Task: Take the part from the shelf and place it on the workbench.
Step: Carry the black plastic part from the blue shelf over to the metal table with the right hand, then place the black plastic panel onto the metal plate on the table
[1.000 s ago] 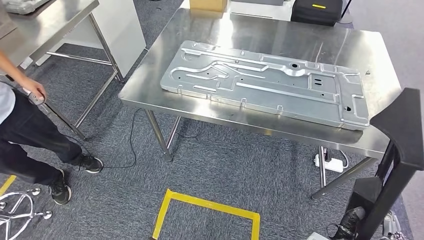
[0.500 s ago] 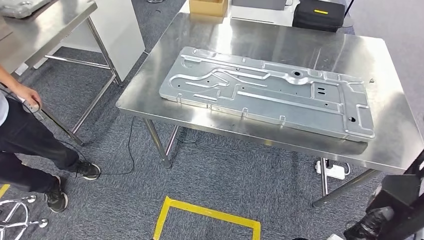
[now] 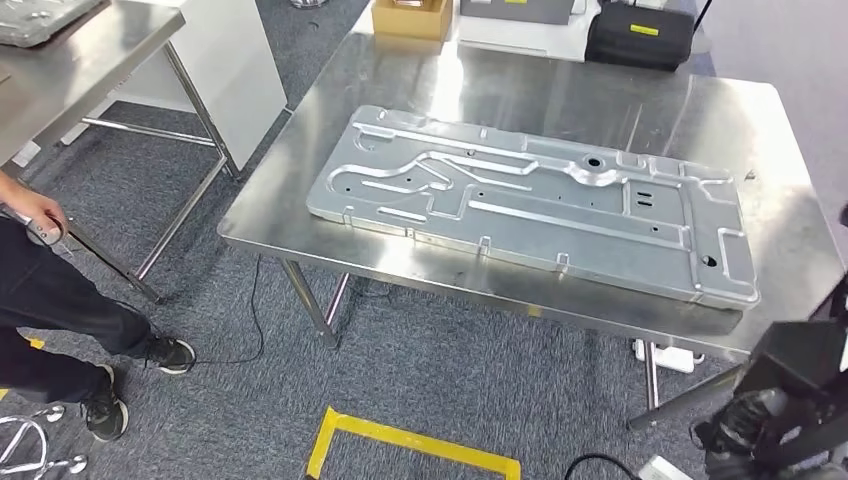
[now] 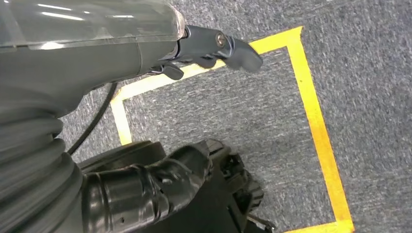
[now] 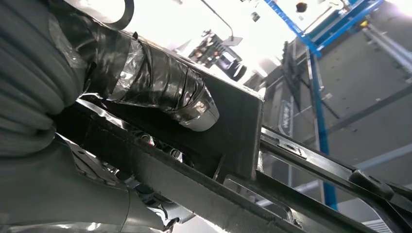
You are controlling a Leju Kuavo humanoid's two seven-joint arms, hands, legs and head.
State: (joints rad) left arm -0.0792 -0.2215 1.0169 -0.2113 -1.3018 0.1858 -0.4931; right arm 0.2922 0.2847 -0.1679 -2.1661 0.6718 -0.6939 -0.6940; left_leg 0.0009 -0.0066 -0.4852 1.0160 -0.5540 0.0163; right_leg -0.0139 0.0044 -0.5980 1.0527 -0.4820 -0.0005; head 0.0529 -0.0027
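The steel workbench stands ahead in the head view, and a large stamped metal panel lies across it. At the lower right, below the bench's near corner, my right hand holds a black angular part. In the right wrist view my taped thumb presses on the part's flat black plate, with black bars running under it. My left hand hangs over the carpet with its fingers apart and nothing in them.
A person stands at the left beside a second steel table. A cardboard box and a black case sit at the bench's far edge. Yellow tape marks the carpet; a power strip lies under the bench.
The camera has shifted, so the bench sits lower and nearer in the picture. The black part in my right hand has risen.
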